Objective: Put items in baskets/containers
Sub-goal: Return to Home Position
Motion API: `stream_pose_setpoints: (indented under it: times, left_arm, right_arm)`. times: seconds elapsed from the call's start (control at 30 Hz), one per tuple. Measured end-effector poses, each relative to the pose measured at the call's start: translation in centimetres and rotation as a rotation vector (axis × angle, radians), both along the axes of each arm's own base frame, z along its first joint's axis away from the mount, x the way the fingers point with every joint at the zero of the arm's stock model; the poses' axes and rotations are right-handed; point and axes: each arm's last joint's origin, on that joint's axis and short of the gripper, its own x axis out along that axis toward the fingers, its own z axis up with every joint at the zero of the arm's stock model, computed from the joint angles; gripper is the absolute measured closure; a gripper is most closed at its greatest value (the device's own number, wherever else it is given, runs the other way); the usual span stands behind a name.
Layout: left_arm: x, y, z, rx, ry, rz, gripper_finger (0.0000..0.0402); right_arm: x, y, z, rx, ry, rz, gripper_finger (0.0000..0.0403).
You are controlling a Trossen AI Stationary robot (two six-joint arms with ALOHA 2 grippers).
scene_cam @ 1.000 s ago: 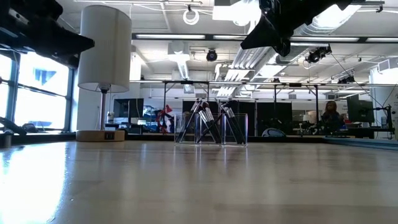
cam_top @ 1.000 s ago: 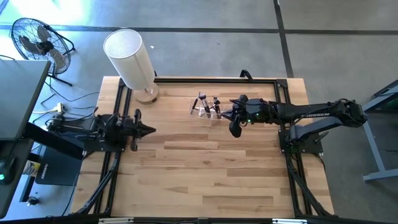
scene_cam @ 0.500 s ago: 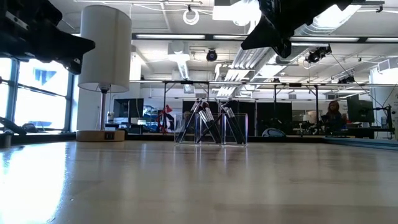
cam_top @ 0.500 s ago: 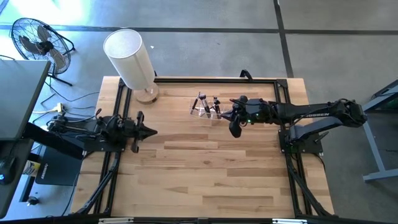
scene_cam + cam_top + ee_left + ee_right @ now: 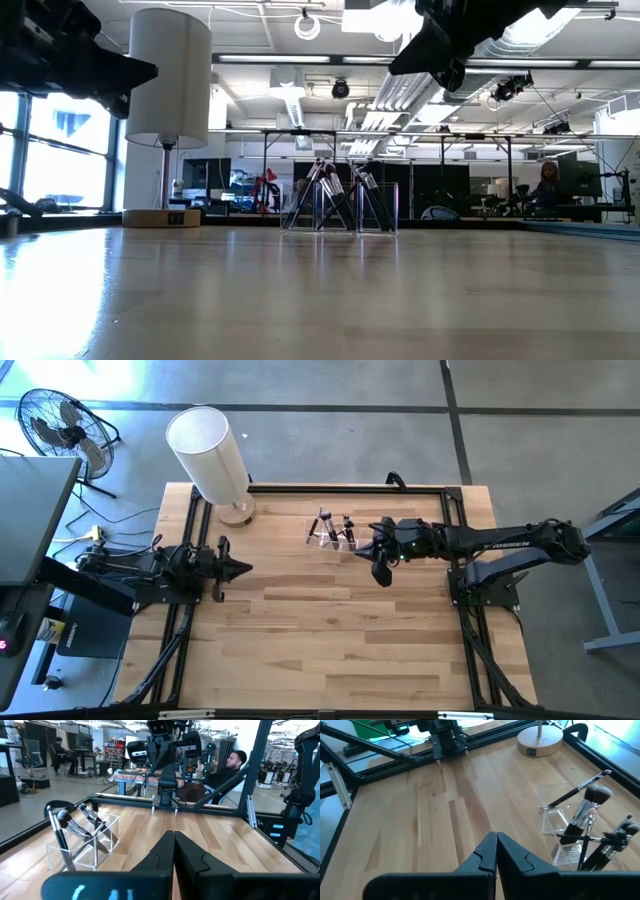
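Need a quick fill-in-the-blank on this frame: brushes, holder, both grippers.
The thin dark-handled brushes lean ___ the small clear plastic holder.
The left gripper is ___, holding nothing.
The right gripper is likewise shut, beside the holder and ___ the wooden table.
The tall white cylinder stands nearer the ___ arm.
Missing words: inside; shut; above; left.

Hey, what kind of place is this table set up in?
Likely a robotics lab or workshop in a large open hall: a left arm and a right arm work at a wooden table, long ceiling lights run overhead, and a person sits at a bench beyond.
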Motion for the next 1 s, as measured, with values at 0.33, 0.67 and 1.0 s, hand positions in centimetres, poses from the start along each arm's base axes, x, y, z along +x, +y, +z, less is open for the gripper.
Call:
stream_pose_setpoints:
  times: [0.33, 0.67, 1.0]
  left_arm:
    - [0.0, 1.0, 0.3, 0.012, -0.035, 0.035, 0.0401]
    - [0.1, 1.7, -0.5, -0.098, 0.047, 0.054, 0.0401]
    - [0.2, 1.6, -0.6, 0.067, 0.060, 0.046, 0.0401]
  right_arm:
    - [0.0, 0.0, 0.0, 0.001, -0.001, 0.001, 0.0400]
    - [0.0, -0.1, 0.1, -0.014, -0.007, -0.029, 0.0397]
    - [0.0, -0.1, 0.0, -0.047, 0.001, -0.008, 0.0401]
